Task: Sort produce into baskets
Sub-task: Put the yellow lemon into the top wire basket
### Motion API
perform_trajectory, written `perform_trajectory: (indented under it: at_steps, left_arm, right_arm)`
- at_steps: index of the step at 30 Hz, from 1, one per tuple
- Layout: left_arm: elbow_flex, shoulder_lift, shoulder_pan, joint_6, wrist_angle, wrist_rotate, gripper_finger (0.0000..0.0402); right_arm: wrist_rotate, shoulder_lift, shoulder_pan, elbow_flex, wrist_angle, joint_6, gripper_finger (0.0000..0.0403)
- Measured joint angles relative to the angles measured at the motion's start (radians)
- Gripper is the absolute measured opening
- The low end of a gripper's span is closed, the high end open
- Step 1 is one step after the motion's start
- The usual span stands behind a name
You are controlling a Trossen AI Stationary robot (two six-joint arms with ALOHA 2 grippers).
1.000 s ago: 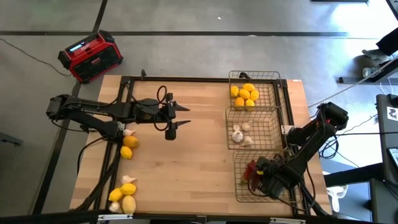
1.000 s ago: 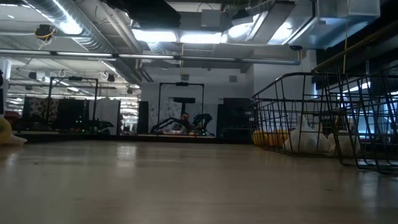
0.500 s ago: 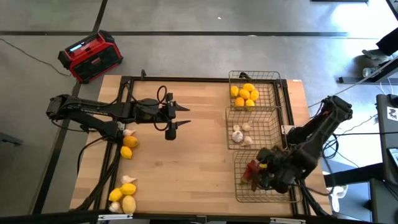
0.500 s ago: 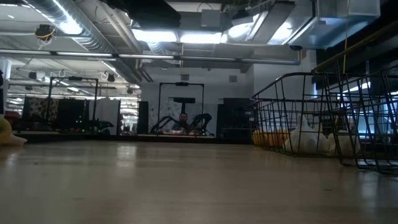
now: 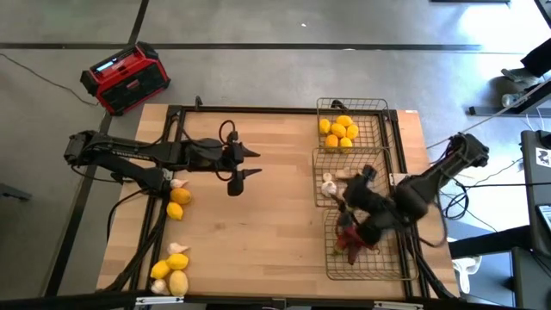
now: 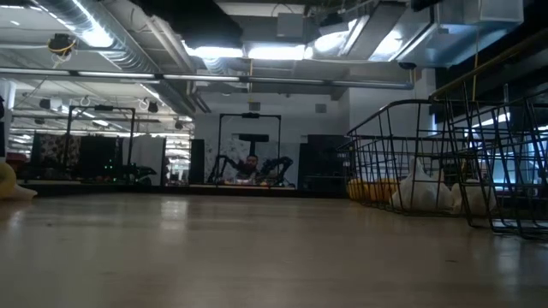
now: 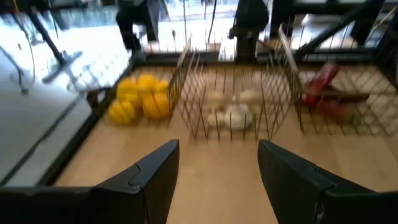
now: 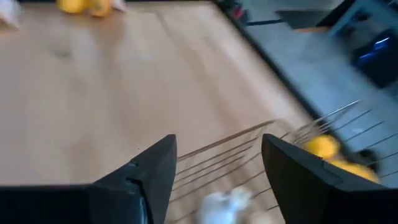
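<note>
Worktop [image 5: 258, 215]: wooden | left gripper [image 5: 244, 164]: spread, empty, mid-worktop | right gripper [image 5: 344, 196]: spread, empty, over garlic basket [image 5: 375, 155]

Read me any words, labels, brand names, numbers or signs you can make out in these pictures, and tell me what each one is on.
No text can be read in any view.
Red-and-black boxy radio on the floor: its small lit display is too small to read.
White panel with dark marks at the right edge of the high view: too small and cut off to read.
Bronze wire-mesh baskets and light wooden table: no labels show.
</note>
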Motion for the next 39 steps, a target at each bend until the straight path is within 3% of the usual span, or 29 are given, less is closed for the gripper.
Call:
perform_trajectory:
  at_steps: [10,15,27,33,39]
  left_arm:
    - [0.0,0.0,-0.021,-0.162,-0.323,0.0,0.0214]
    - [0.0,-0.002,-0.058,-0.255,-0.502,0.0,0.0214]
    - [0.06,-0.002,-0.153,-0.485,-0.957,0.037,0.0214]
    - [0.06,-0.002,-0.13,-0.515,-0.936,0.022,0.0222]
    - [0.045,0.053,-0.127,-0.543,-0.979,0.037,0.0278]
  right_arm:
    - [0.006,0.0,-0.264,0.0,0.127,-0.461,0.0232]
    - [-0.02,0.0,-0.36,0.0,0.157,-0.594,0.0232]
    - [-0.16,0.002,-0.485,-0.001,0.169,-0.646,0.0232]
    - [-0.173,0.005,-0.483,-0.001,0.185,-0.651,0.0232]
    - [-0.173,0.005,-0.483,-0.001,0.182,-0.652,0.0232]
